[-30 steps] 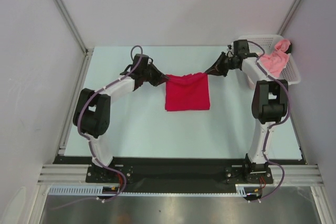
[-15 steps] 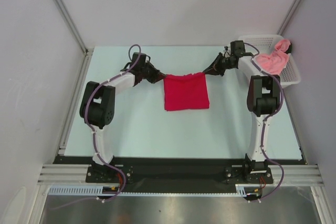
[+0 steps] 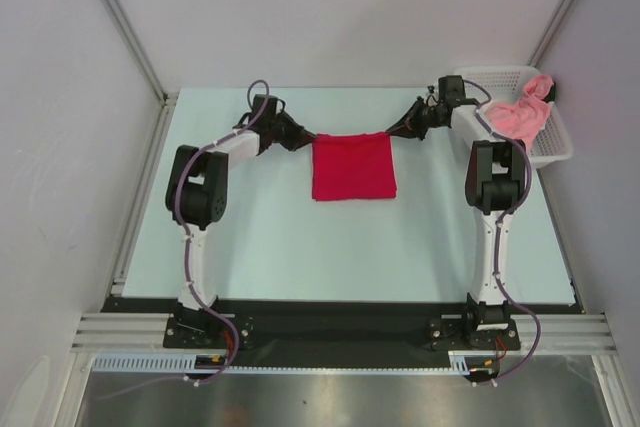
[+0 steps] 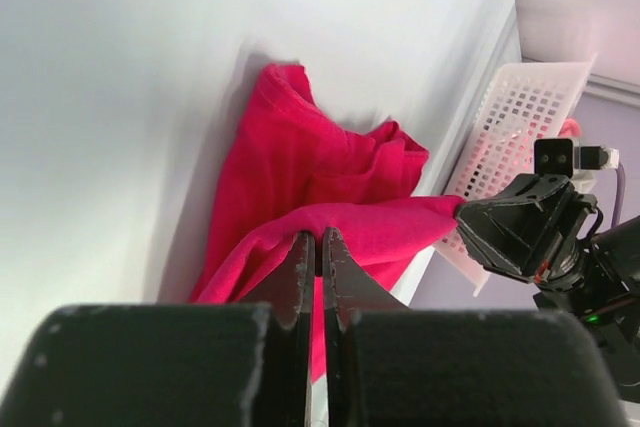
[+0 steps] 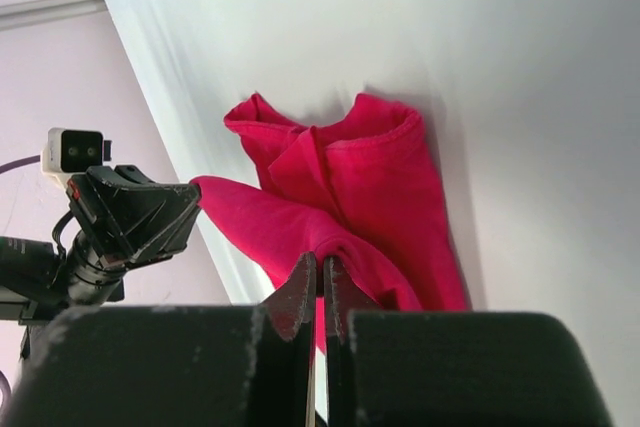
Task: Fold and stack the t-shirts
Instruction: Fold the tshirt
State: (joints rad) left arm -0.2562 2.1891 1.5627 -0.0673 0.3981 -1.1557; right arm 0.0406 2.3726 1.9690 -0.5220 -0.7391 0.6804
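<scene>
A crimson red t-shirt (image 3: 354, 167) hangs folded between my two grippers, its lower part resting on the table. My left gripper (image 3: 308, 138) is shut on its top left corner, and my right gripper (image 3: 391, 133) is shut on its top right corner. The top edge is stretched taut between them. In the left wrist view the red t-shirt (image 4: 300, 177) bunches over my left gripper (image 4: 318, 237). The right wrist view shows the same red t-shirt (image 5: 370, 187) draped over my right gripper (image 5: 320, 261). A salmon pink t-shirt (image 3: 522, 113) lies crumpled in the white mesh basket (image 3: 548, 152).
The basket stands at the table's far right corner, close behind my right arm (image 3: 497, 175). Pale walls enclose the table (image 3: 250, 237) on the left, back and right. The left arm's elbow (image 3: 196, 187) stands over the left part of the table.
Both grippers have carried the shirt's top edge slightly farther back and down. Both elbows have swung inward, and the hanging cloth has shifted a little toward the back.
</scene>
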